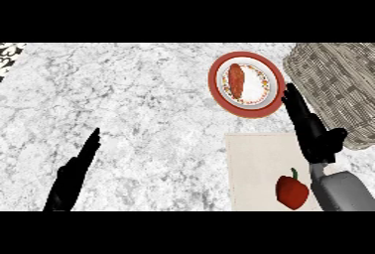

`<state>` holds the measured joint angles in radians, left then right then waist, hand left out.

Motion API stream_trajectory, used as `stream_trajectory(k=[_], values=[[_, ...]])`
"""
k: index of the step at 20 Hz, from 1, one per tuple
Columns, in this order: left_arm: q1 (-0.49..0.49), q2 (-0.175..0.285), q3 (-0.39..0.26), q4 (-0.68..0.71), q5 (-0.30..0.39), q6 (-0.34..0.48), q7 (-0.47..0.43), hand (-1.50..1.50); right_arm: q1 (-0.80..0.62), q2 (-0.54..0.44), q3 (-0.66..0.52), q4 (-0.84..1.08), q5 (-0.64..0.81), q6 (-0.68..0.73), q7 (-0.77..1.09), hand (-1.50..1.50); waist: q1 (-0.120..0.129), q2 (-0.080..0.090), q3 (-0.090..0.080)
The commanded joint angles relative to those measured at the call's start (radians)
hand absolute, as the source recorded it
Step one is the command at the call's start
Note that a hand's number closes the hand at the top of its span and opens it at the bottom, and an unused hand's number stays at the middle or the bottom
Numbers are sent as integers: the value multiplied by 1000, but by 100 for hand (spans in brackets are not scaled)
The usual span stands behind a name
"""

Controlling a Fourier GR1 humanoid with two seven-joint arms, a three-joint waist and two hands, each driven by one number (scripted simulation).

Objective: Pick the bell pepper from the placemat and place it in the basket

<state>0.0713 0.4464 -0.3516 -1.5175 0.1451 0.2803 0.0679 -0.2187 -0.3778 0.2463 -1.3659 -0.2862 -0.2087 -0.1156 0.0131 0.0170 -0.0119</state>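
Bright, flat, even lighting

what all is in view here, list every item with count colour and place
counter: one, white-grey marble, fills the view
plate: one, red rim with a white centre, upper right of middle
food on plate: one piece, reddish-brown, on the plate's centre
basket: one, beige wicker, upper right corner
placemat: one, cream, lower right, below the plate
bell pepper: one, red with a green stem, on the placemat's lower part
patterned patch: one, black and white, top left corner, cannot tell what it is
left hand: one, black, lower left, fingers straight
right hand: one, black, over the placemat's right edge beside the basket, fingers straight
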Motion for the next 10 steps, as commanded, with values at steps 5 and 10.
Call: stream_trajectory(k=[5, 10], values=[[-116, 17, 174, 24, 100, -8, 37, 0, -8, -147, -300, -109, -189, 152, -184, 150, -53, -20, 13], [-168, 50, 210, 38, 170, -87, 84, 0, 21, -239, 22, -183, 309, 85, -298, -150, -21, -18, 9]])
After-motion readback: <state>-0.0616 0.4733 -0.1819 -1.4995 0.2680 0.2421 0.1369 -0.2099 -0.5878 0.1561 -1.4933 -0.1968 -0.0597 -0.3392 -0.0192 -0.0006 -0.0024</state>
